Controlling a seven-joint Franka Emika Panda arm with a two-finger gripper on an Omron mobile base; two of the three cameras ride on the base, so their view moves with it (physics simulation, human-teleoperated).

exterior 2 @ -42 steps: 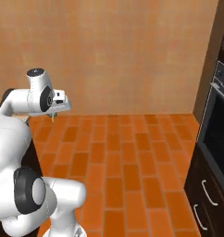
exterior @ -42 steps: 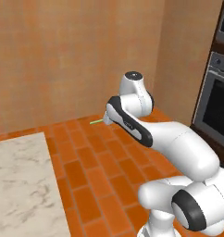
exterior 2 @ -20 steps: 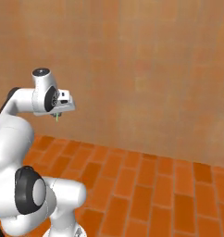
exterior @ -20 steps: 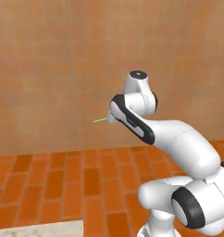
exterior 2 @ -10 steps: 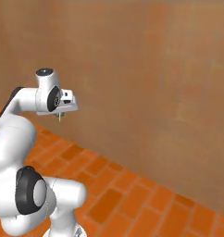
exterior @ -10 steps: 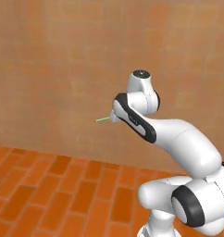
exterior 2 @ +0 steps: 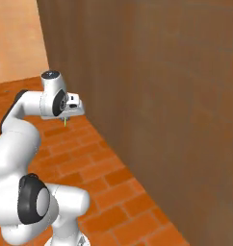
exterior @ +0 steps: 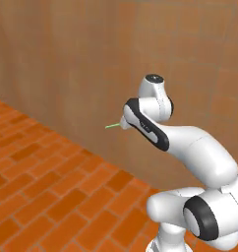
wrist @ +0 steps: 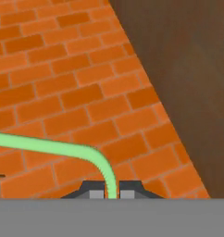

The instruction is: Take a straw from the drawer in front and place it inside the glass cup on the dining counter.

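Straw pinched in my closed pincer, carried high above the brick floor beside the brown wall. I judge this a transit hold, arm tucked while I head for the cup.

Orange brick floor meets tall brown wood-grain wall; lighter tan wall beyond.

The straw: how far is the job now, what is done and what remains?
Done: the straw is out of the drawer, clamped between the shut gripper fingertips. In hand: it is carried in the air above the orange brick floor, beside a brown wall. Left: reaching the dining counter and dropping the straw into the glass cup.
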